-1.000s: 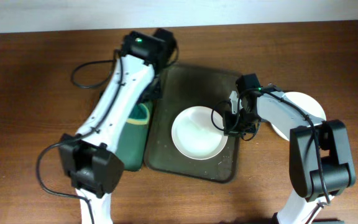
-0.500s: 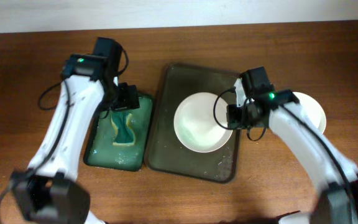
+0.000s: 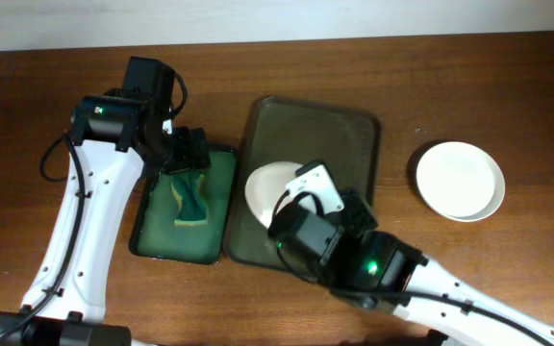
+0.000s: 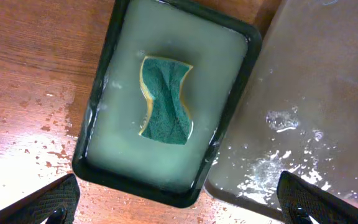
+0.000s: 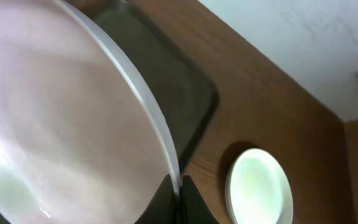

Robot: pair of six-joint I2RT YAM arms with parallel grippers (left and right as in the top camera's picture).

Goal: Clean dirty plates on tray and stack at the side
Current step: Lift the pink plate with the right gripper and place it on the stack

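Note:
My right gripper [image 5: 179, 190] is shut on the rim of a white plate [image 5: 61, 124], which it holds tilted above the dark tray [image 5: 166, 81]. From overhead only the plate's left part [image 3: 263, 187] shows over the tray [image 3: 311, 135]; the raised right arm hides the remainder. A plain white plate [image 3: 460, 180] lies on the table right of the tray, and the right wrist view shows that plate [image 5: 257, 186] too. My left gripper [image 4: 179, 211] hangs open above the small green tray [image 4: 98, 124], with the sponge [image 4: 165, 101] lying free in it.
The green tray [image 3: 152, 240] sits directly left of the dark tray, their rims almost touching. Water and foam smears [image 4: 278, 162] wet the dark tray's floor. Bare wooden table [image 3: 450, 86] surrounds the trays, with a white wall beyond the far edge.
The right gripper has lifted the plate off the tray floor, tilted it and carried it leftward and up. The left gripper has opened and left the sponge in the green tray.

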